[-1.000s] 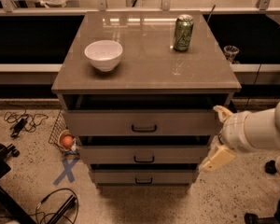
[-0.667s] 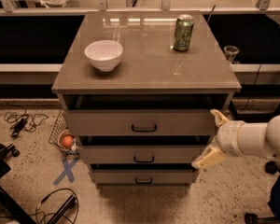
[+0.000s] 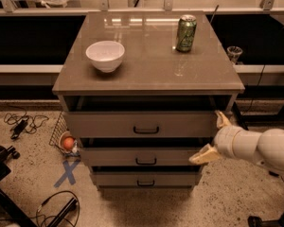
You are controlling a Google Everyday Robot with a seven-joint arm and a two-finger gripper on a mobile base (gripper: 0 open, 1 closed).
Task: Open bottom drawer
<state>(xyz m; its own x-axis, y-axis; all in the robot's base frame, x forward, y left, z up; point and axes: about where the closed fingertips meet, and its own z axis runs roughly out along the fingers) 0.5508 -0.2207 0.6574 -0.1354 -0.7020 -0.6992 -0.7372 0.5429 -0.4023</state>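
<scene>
The bottom drawer [image 3: 144, 178] is the lowest, narrowest grey-taupe front of the cabinet, with a small black bar handle [image 3: 146, 183]. It sits closed under the middle drawer [image 3: 142, 156] and the tall top drawer [image 3: 141, 125]. My gripper [image 3: 213, 137] is at the cabinet's right front corner, level with the top and middle drawers. Its two tan fingers are spread apart, one [image 3: 221, 119] up by the top drawer's right end, the other [image 3: 202, 156] by the middle drawer's right end. It holds nothing. It is above and to the right of the bottom drawer's handle.
A white bowl [image 3: 105, 56] and a green can [image 3: 185, 33] stand on the cabinet top [image 3: 146, 74]. A small glass [image 3: 234, 54] stands on the ledge to the right. A wire basket with an orange ball [image 3: 67, 143] sits at the cabinet's left. Cables [image 3: 21, 124] and a blue X mark [image 3: 67, 172] lie on the floor.
My arm has moved left, bringing the gripper closer to the cabinet's right front corner. The drawers have not moved.
</scene>
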